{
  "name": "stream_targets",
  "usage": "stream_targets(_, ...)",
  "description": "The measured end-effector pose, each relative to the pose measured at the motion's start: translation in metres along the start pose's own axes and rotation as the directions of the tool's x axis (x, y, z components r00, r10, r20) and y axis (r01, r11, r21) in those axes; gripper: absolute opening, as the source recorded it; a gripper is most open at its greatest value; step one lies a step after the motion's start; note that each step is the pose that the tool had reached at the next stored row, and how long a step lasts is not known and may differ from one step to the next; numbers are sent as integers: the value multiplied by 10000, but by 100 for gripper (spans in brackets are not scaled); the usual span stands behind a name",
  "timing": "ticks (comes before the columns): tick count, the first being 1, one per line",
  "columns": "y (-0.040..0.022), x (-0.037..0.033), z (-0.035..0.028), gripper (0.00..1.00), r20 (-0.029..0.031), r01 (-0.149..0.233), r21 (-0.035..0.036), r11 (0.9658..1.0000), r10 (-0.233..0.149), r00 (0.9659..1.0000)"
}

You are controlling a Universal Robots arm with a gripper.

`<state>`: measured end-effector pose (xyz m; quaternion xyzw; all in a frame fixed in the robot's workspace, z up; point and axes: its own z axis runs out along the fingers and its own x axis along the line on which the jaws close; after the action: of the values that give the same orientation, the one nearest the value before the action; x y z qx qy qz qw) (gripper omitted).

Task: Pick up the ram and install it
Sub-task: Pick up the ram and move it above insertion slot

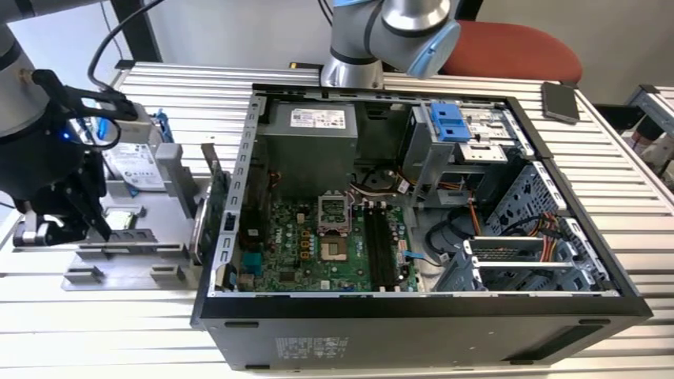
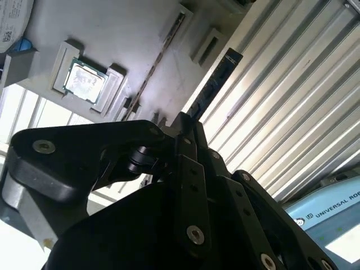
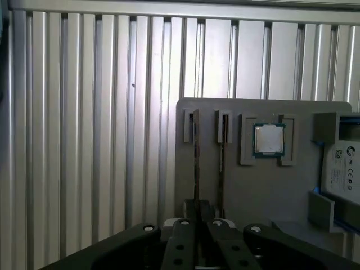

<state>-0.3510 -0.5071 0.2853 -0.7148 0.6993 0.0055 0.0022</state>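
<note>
the gripper [image 3: 198, 205] has its black fingers [image 2: 188, 152] pressed together on the near end of the ram [image 2: 216, 79], which is held on edge above the outermost slot of a grey parts holder [image 3: 253, 185] and runs straight out ahead of the fingertips. just beside the fingers lies a second slot [image 3: 222, 152] (a thin strip sits in it), and farther off to that side rests a processor chip [image 3: 269, 139]. the open computer case [image 1: 421, 316] stands well apart from the gripper.

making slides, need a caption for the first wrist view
gripper holding one ram stick above the grey holder, cpu alongside
</note>
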Motion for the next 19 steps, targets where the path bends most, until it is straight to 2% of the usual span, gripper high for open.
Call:
stream_targets(8, 1, -1, -78, 0, 0, 0, 28, 10000, 0, 10000)
stream_targets(16, 1, -2, -196, 0, -1, 0, 28, 10000, 0, 10000)
stream_targets(19, 2, -3, -262, 0, -1, 0, 27, 10000, 0, 10000)
